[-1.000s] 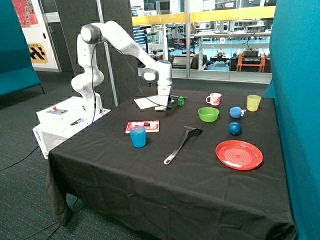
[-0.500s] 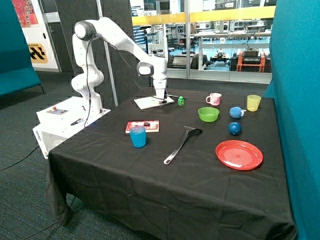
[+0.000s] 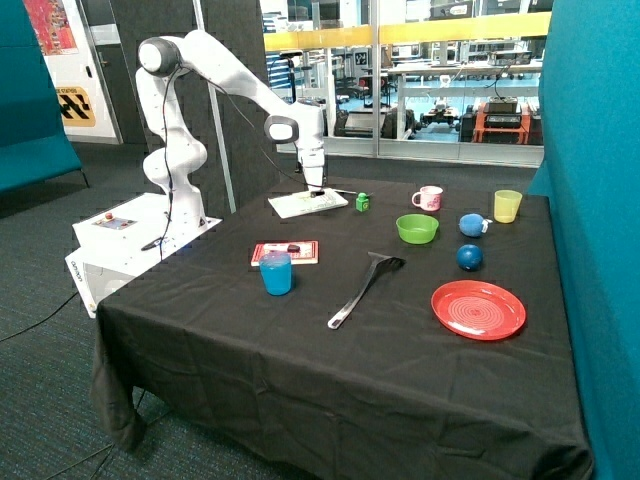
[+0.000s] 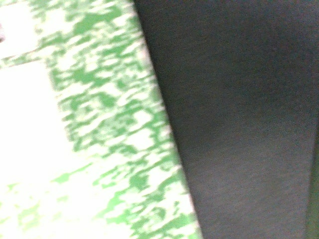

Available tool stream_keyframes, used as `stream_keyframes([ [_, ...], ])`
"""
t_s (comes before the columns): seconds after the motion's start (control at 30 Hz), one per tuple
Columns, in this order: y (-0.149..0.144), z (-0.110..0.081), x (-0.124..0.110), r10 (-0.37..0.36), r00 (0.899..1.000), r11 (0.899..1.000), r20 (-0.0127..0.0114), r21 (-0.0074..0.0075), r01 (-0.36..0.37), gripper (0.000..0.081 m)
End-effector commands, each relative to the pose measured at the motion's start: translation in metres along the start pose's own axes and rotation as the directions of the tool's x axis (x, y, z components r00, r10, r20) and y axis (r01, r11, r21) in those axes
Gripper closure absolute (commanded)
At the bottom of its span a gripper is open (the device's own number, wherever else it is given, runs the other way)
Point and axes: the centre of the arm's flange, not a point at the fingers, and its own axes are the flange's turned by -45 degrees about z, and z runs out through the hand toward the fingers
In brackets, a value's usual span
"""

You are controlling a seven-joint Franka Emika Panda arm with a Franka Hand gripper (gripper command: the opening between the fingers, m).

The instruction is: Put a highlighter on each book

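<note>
Already a small dark highlighter (image 3: 293,247) lies on the thin red-covered book (image 3: 285,252). The gripper (image 3: 315,190) sits low over the larger white book (image 3: 307,204) at the table's far side; whether its fingers are spread cannot be told. A highlighter let go near the edge could roll onto the black tablecloth (image 3: 240,330).

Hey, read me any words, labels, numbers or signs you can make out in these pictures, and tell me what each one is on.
No text can be read for certain.
Yellow and black sign on the wall behind the robot: lettering too small.
Red book: print too small.
White book, below the hand: only a blurred green pattern in the wrist view, no letters.
Pink mug: marks unreadable.
</note>
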Motion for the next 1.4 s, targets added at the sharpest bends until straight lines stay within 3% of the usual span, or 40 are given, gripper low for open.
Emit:
stream_keyframes([
  [0.0,-0.039,-0.005,-0.011,-0.094,0.996,0.996,-0.0006,0.0017,0.094,0.0808],
  [0.47,-0.088,0.009,-0.011,-0.182,0.983,0.983,-0.0008,0.0016,0.182,0.0808],
  [0.83,-0.105,0.031,0.002,-0.157,0.988,0.988,-0.0007,0.0017,0.157,0.0808],
  [1.37,-0.102,0.057,0.021,-0.099,0.995,0.995,-0.0006,0.0017,0.099,0.0808],
])
